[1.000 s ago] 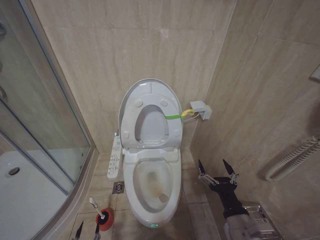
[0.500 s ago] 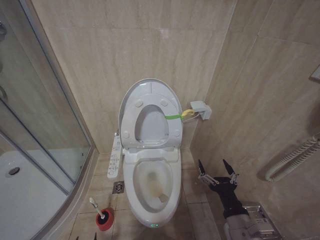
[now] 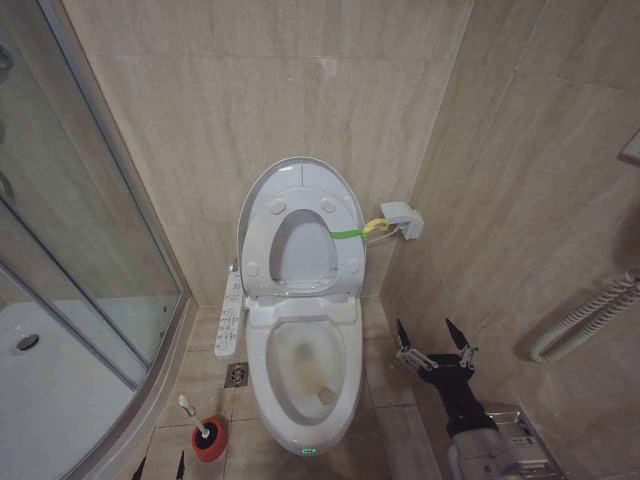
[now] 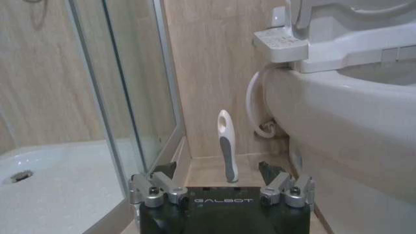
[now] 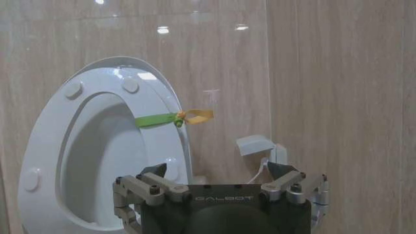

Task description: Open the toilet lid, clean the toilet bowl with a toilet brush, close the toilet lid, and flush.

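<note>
Over on the left the glass shower screen (image 3: 90, 230) curves round its white shower tray (image 3: 40, 390), and just past its lower edge the toilet brush (image 3: 192, 413) stands on the tiled floor in its small red holder cup (image 3: 211, 441), its white handle leaning up and away from the toilet. The left gripper (image 4: 221, 187) sits low at the floor right before the brush, its jaws spread wide with nothing between them; in the left wrist view the brush handle rises upright in the gap ahead of them, apart from both. Next along, a white control panel (image 3: 230, 318) hangs at the side of the toilet. The toilet bowl (image 3: 303, 375) sits in the middle against the back wall, its inside stained yellowish, a small green light at its front rim. The toilet lid (image 3: 302, 178) stands raised against the wall, with the ring seat (image 3: 300, 250) up against it, a green band (image 3: 348, 233) wrapped round the seat's side. To the right, the right gripper (image 3: 434, 340) hovers beside the bowl above the floor, jaws wide apart and holding nothing.
</note>
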Controlling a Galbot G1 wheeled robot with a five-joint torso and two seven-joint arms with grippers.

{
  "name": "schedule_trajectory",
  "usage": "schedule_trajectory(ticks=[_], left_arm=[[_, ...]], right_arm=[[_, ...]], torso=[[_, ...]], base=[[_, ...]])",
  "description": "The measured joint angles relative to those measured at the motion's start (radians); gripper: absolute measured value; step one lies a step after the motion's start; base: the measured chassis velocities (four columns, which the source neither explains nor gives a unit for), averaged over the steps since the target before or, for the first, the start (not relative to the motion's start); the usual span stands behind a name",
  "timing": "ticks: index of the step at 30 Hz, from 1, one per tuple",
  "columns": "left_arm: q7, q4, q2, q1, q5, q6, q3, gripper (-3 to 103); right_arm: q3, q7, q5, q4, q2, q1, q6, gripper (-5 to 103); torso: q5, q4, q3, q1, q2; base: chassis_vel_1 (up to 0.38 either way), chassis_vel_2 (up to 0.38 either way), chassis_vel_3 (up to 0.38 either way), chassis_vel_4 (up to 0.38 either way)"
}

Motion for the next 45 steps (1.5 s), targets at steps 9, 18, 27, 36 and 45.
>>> schedule_trajectory(ticks=[9,18,27,36,45], left_arm=[[0.060,0.024,0.001,-0.041,-0.057,-0.024,0.020,84],[0.077,0.082,0.017,-0.102,-0.071,-0.031,0.024,84],[0.111,0.156,0.037,-0.164,-0.097,-0.041,0.028,82],[0.140,0.235,0.065,-0.230,-0.113,-0.043,0.037,82],[0.181,0.300,0.087,-0.296,-0.119,-0.055,0.055,83]], right_arm=[[0.000,0.000,0.000,0.000,0.000,0.000,0.000,100],[0.000,0.000,0.000,0.000,0.000,0.000,0.000,100],[0.000,0.000,0.000,0.000,0.000,0.000,0.000,100],[0.000,0.000,0.000,0.000,0.000,0.000,0.000,100],[0.000,0.000,0.000,0.000,0.000,0.000,0.000,100]], torso=[[0.0001,0.0000,0.000,0.000,0.000],[0.0001,0.0000,0.000,0.000,0.000],[0.0000,0.0000,0.000,0.000,0.000],[0.0001,0.0000,0.000,0.000,0.000],[0.0001,0.0000,0.000,0.000,0.000]], base=[[0.000,0.000,0.000,0.000],[0.000,0.000,0.000,0.000],[0.000,0.000,0.000,0.000],[0.000,0.000,0.000,0.000],[0.000,0.000,0.000,0.000]])
